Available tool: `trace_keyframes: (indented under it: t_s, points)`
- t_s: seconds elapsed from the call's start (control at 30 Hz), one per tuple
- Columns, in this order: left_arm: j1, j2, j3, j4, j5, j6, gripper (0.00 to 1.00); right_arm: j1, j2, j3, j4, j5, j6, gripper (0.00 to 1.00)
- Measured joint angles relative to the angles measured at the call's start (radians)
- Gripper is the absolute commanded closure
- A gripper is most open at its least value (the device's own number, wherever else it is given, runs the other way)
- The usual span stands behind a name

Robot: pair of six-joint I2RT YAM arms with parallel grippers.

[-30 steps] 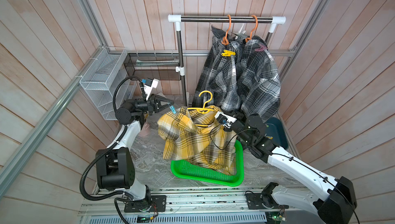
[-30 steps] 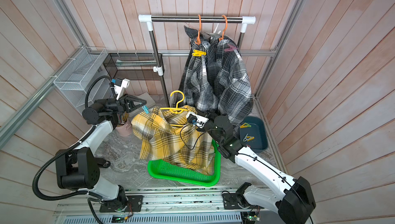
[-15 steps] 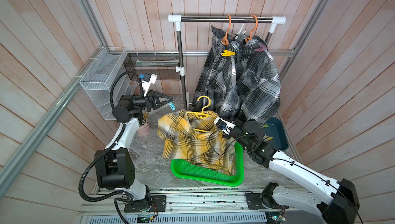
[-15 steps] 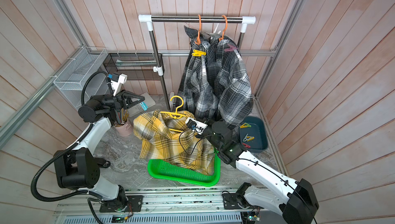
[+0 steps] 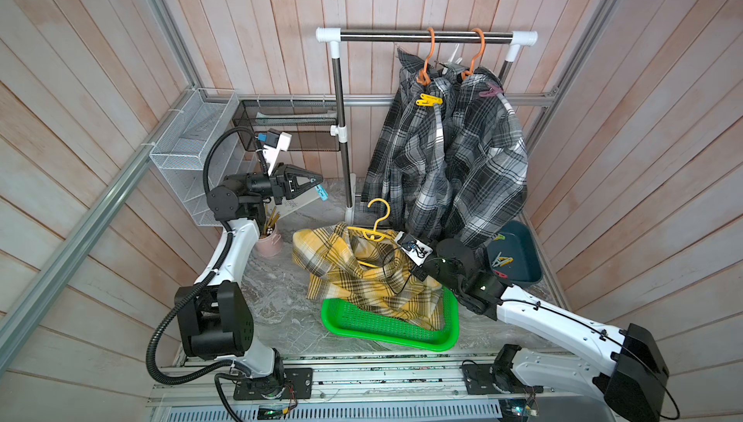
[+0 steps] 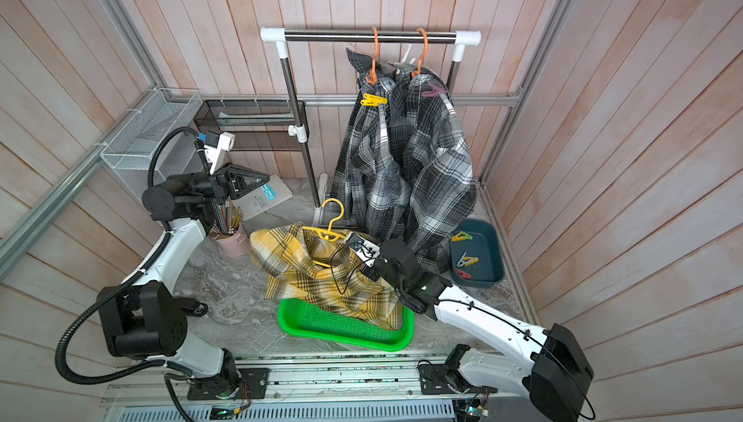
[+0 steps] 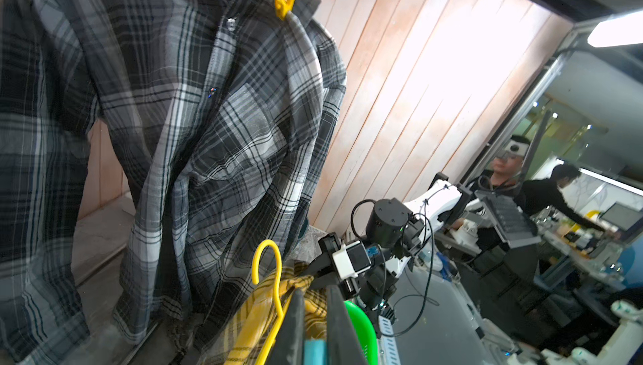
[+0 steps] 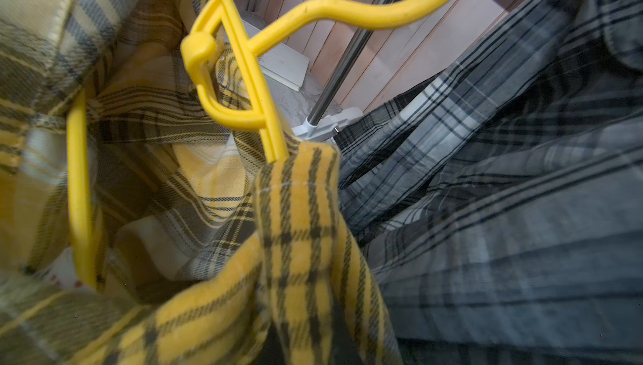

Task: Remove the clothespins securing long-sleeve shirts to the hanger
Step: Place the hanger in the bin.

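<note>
Under the clothes rail (image 5: pixel 426 36), both grey checked shirts (image 5: pixel 450 158) hang pinned. In front of the rail the yellow shirt (image 5: pixel 354 275) has sagged lower; my right gripper (image 7: pixel 312 271) stays pressed together on its fabric. Left of the rail, my left gripper (image 5: pixel 318 184) has risen slightly, pinching the freed teal clothespin (image 5: pixel 321 192). The yellow clothespin (image 5: pixel 429 99) and mauve clothespin (image 5: pixel 490 90) remain just below the rail: two left, I judge.

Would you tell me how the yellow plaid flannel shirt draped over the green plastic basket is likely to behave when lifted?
Probably floppy: the yellow plaid shirt lies crumpled in folds and sags over the green plastic basket rim. It looks light, being thin cloth. The yellow plastic hanger is threaded through it, so that would likely come along or snag.
</note>
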Motion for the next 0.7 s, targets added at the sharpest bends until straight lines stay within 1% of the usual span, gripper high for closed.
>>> trace_keyframes:
  t_s: [0.13, 0.27, 0.3, 0.37, 0.43, 0.53, 0.7]
  points:
    - [-0.001, -0.067, 0.06, -0.461, -0.087, 0.353, 1.0, 0.003, 0.025, 0.0, -0.024, -0.009, 0.061, 1.0]
    - [-0.008, -0.145, 0.089, -0.771, -0.196, 0.597, 1.0, 0.006, 0.032, -0.019, -0.044, -0.043, 0.132, 1.0]
    - [-0.017, -0.165, 0.089, -0.847, -0.237, 0.659, 1.0, 0.009, 0.032, -0.031, -0.045, -0.054, 0.154, 0.98]
    - [-0.053, -0.201, 0.092, -0.997, -0.336, 0.788, 1.0, 0.016, 0.031, -0.051, -0.051, -0.071, 0.192, 0.86]
    - [-0.111, -0.233, 0.092, -1.133, -0.449, 0.903, 1.0, 0.021, 0.021, -0.073, -0.06, -0.09, 0.236, 0.73]
    - [-0.175, -0.275, 0.072, -1.237, -0.567, 1.004, 1.0, 0.023, -0.025, -0.098, -0.068, -0.107, 0.278, 0.61]
    - [-0.227, -0.36, -0.007, -1.304, -0.737, 1.083, 1.0, 0.024, -0.112, -0.088, -0.092, -0.116, 0.309, 0.51]
